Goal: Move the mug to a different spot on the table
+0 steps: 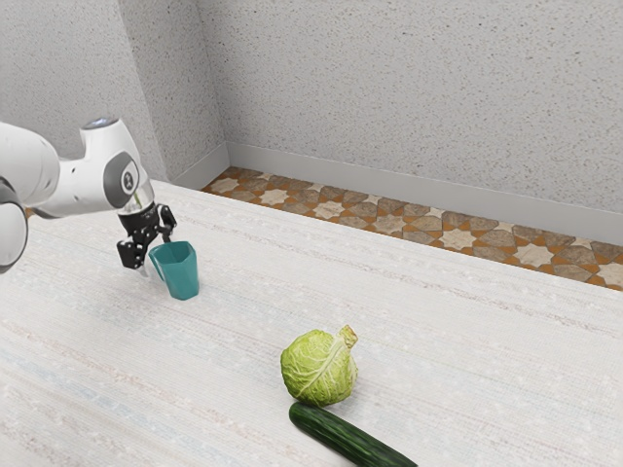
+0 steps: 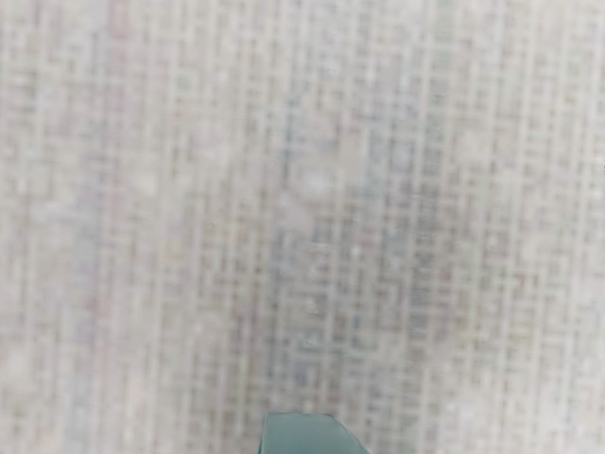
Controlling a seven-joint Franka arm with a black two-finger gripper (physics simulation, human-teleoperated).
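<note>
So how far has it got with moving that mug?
Early on. The claw sits at the rim of the teal mug, so the approach looks done; a firm grip isn't clear. Carrying it to another spot on the table is left.

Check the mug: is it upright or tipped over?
Upright, leaning slightly: the mug has its open mouth up and its base down toward the table.

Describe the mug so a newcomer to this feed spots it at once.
On the pale table, look toward the exterior view's left, at the gripper. The mug is the teal cup there, apart from the green cabbage and cucumber.
</note>
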